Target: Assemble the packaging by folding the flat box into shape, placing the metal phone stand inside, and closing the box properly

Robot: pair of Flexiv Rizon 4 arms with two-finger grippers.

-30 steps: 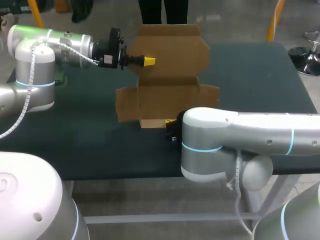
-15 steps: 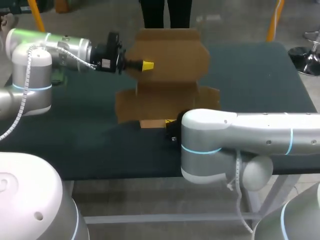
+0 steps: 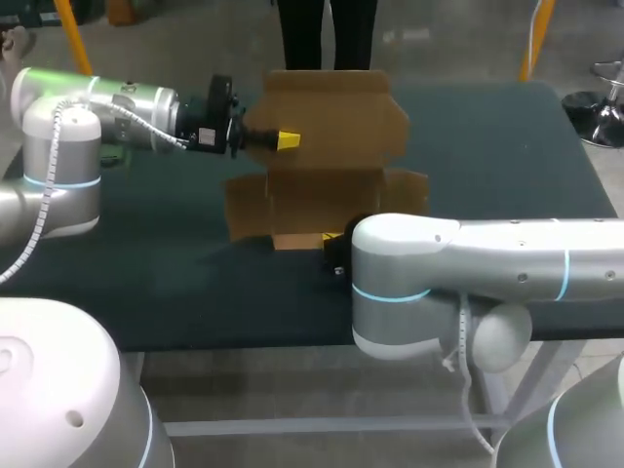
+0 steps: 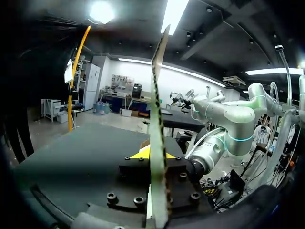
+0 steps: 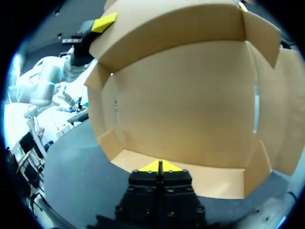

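A brown cardboard box (image 3: pixel 327 195) lies partly folded mid-table, with its big back panel (image 3: pixel 336 112) lifted. My left gripper (image 3: pixel 286 140) is shut on that panel's left edge. In the left wrist view the panel (image 4: pixel 157 95) runs edge-on out from between the gripper (image 4: pixel 155 156). My right gripper (image 5: pixel 159 166) is shut, its tips at the box's front flap (image 5: pixel 209 181), facing the base (image 5: pixel 186 109). In the head view my right arm (image 3: pixel 468 263) hides most of that gripper (image 3: pixel 331 237). No metal phone stand is in view.
The dark green table (image 3: pixel 507 146) stretches to either side of the box. My right arm lies across its front right part. The side flaps (image 3: pixel 244 200) stick out to the left and right of the box base.
My left gripper has drawn the lifted panel toward the front, so it leans further over the base. The right arm has kept still.
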